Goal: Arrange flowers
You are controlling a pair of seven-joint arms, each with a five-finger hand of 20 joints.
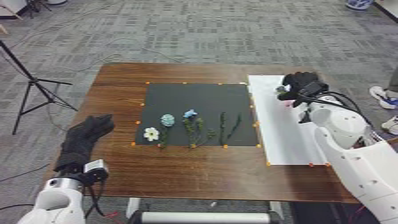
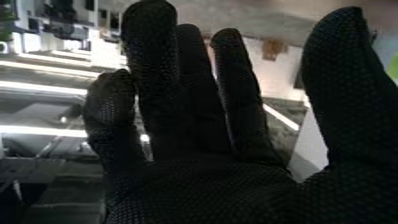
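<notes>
Flowers [image 1: 168, 120] on mat [image 1: 178, 97], right robot hand [image 1: 300, 82] over edge of white sheet [image 1: 282, 137]

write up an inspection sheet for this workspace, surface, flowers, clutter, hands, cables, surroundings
surface: brown wooden table, dark mat in the middle, long white sheet on its right
job's things: white flower, light blue flower, smaller blue flower and green stems lie on the mat
clutter: small orange markers around the mat and sheet
left hand: over the table's left side, open
right hand: over the sheet's far end, open; small pink thing near it, too small to name
cables: black cables along the right forearm
surroundings: grey carpet, black tripod to the left
</notes>
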